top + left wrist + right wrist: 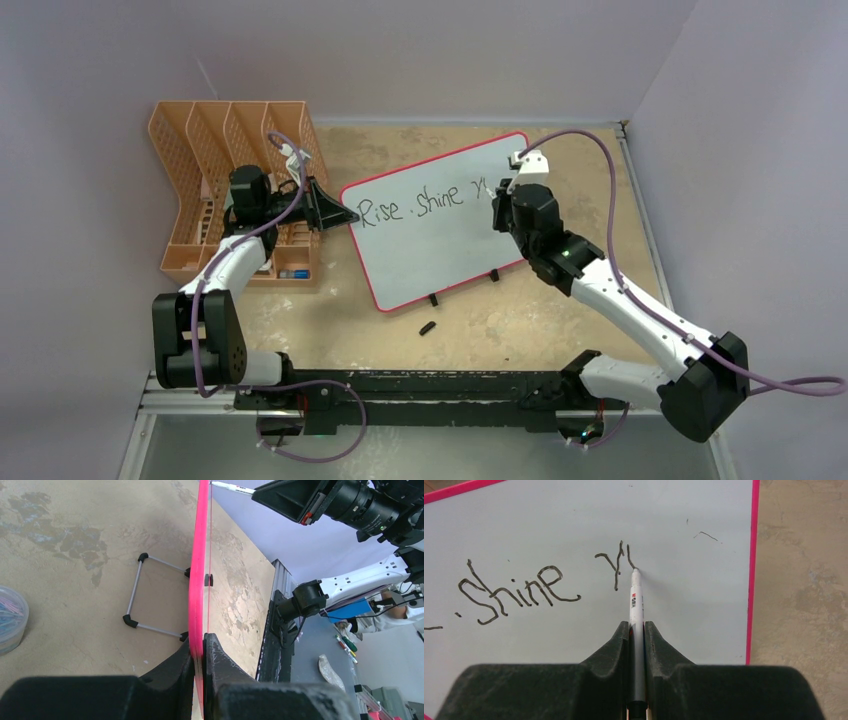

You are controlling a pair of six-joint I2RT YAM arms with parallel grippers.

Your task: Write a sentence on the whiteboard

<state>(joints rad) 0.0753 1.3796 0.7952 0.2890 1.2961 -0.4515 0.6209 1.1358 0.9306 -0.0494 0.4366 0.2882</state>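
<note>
Writing on the whiteboard with a slim white marker, mid-word.

Clenched tight around the marker's barrel: right gripper, tip touching the board straight ahead of the jaws, at the foot of a stroke beside the "y". To the left of the tip: the sentence, reading "Rise . shine y" so far. Pinched closed on the board's pink rim, at the edge far from the marker: left gripper, bracing the board on its wire stand. Probably light, stiff and slick-faced, so apt to slide or tip under pen pressure. Best held by the rim, never the writing face.
</note>
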